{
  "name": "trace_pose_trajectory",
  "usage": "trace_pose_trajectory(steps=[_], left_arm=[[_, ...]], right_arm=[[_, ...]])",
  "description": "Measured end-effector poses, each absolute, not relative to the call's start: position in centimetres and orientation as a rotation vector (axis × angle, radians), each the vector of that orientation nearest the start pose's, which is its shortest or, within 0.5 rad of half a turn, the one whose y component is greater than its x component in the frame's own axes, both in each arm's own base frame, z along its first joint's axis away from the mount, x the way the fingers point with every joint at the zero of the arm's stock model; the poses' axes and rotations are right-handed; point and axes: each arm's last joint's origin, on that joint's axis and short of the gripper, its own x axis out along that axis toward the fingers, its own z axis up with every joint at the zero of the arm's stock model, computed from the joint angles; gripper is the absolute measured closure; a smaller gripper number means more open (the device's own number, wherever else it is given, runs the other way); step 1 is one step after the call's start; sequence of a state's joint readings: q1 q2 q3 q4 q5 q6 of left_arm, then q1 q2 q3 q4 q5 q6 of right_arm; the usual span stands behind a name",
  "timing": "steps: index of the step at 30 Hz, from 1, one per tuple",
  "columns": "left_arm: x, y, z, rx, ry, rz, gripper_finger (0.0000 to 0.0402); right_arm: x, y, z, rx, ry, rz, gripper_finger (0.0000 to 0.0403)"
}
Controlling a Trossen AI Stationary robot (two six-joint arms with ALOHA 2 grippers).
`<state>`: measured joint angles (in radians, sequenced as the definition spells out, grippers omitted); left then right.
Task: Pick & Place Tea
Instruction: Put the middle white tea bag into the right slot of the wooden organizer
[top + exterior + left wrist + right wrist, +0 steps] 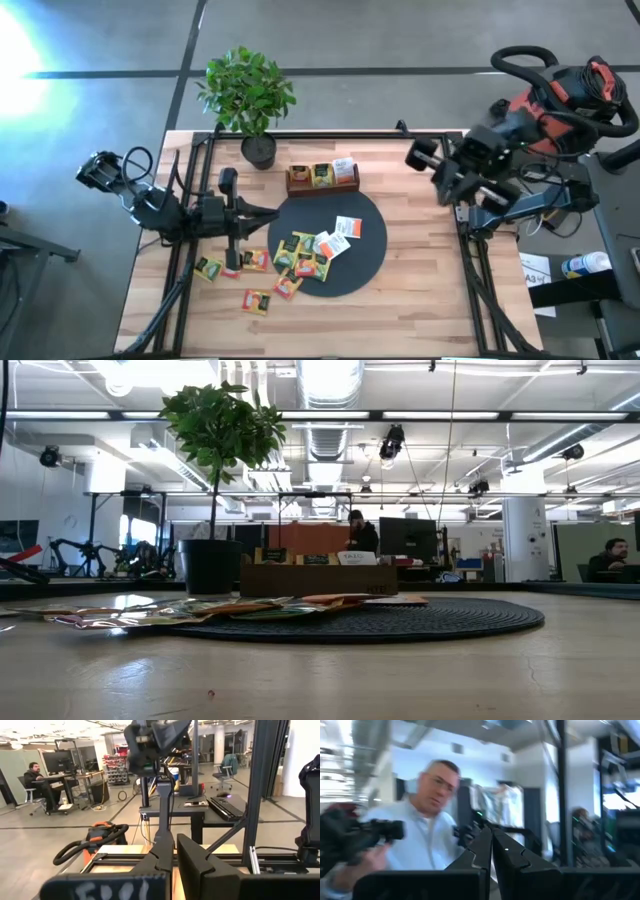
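Tea sachets (300,258) lie scattered on the near-left part of the black disc (365,255) and on the wood just left of it; three more stand in the wooden tray (322,178) at the disc's far edge. The left gripper (268,211), fingers pressed together and empty, is held level, high above the table and the sachets. The right gripper (491,847), likewise closed and empty, is raised well right of the disc.
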<state>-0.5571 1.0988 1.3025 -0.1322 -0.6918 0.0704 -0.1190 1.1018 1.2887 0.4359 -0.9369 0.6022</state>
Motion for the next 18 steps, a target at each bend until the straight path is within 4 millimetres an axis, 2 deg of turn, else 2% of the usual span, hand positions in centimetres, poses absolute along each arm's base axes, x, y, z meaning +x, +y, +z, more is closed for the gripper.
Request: trace_pose_trajectory(steps=[4,18], left_arm=[[19.5,-9.9,45.3,0.028,-0.053,0.138,0.0402],[19.5,-9.9,45.2,0.032,-0.04,0.117,0.0402]], right_arm=[[20.6,0.6,48.6,0.226,-0.244,0.849,0.0395],[21.3,0.8,48.3,0.229,-0.232,0.837,0.0395]])
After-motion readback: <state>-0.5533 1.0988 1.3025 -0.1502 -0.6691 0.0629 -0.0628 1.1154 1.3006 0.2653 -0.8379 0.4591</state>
